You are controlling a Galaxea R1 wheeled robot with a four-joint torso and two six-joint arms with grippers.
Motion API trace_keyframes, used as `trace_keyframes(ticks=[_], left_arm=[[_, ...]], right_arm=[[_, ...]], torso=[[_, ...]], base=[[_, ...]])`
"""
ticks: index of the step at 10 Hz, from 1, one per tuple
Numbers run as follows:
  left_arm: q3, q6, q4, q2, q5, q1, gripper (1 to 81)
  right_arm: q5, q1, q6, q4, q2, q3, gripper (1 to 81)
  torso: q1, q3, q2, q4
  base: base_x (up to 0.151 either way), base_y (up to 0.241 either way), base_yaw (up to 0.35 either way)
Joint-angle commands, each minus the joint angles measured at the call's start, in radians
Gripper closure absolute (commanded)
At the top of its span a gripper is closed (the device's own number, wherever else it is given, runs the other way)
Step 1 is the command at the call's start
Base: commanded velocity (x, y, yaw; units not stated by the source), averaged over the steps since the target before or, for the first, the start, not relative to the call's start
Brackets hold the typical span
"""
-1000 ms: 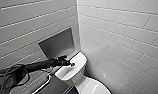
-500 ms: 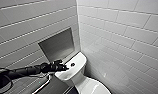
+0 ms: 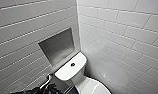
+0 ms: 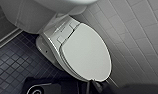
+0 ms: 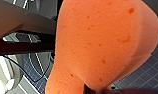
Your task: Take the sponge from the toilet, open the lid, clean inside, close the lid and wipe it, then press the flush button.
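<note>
Closest to the camera, an orange-red sponge (image 5: 105, 42) with small darker pits hangs in the air above the dark floor beside the toilet. The right gripper (image 5: 94, 89) has its jaws pinching the sponge at its lower edge, where a dark tip shows. A dark robot arm bar (image 5: 22, 46) and a thin black cable (image 5: 20, 68) run beside the sponge.

The left gripper (image 4: 101, 87) shows as dark shapes just past the front end of the toilet (image 4: 48, 47). Whether its jaws are spread or pressed together cannot be told. The white oval lid (image 4: 86, 53) lies shut and flat on the bowl, its surface bare. On one side of the toilet is a floor (image 4: 12, 66) of small dark square tiles. On the other side a white tiled wall (image 4: 135, 37) runs close along the bowl.

Further back, the rounded white tank top (image 3: 66, 71) sits behind the lid, tight in the corner where two walls meet. The small dark round flush button (image 3: 72, 64) is set in the middle of it. Above and behind the tank, a grey rectangular niche (image 3: 57, 46) is sunk into the rear wall (image 3: 25, 30) of long white tiles.
</note>
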Motion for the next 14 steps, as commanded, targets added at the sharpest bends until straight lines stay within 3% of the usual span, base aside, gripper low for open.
trace_keyframes(ticks=[1, 3, 6, 11, 14], left_arm=[[-0.002, 0.008, 0.174, -0.036, -0.114, 0.214, 81.1], [-0.138, 0.008, 0.259, 0.066, -0.177, 0.38, 81.1], [-0.32, 0.01, 0.305, 0.191, -0.225, 0.516, 81.1], [-0.579, 0.006, 0.316, 0.355, -0.272, 0.648, 81.1], [-0.87, 0.008, 0.326, 0.543, -0.275, 0.717, 81.1]], right_arm=[[-0.07, 0.004, -0.004, -0.013, 0.011, 0.006, 81.1], [-0.08, 0.012, -0.003, -0.013, 0.031, -0.019, 81.1], [-0.073, 0.009, -0.004, -0.011, 0.071, -0.099, 81.1], [-0.08, 0.019, -0.003, -0.01, 0.091, -0.131, 81.1], [-0.076, 0.019, -0.001, -0.007, 0.097, -0.14, 81.1]], torso=[[0.0, 0.0, 0.0, 0.0], [0.0, 0.0, 0.0, 0.0], [0.0, 0.0, 0.0, 0.0], [0.0, 0.0, 0.0, 0.0], [0.0, 0.001, -0.001, 0.0]], base=[[0.0, 0.0, 0.0], [0.0, 0.0, 0.0], [0.0, 0.0, 0.0], [0.0, 0.0, 0.0], [0.0, 0.0, 0.0]])
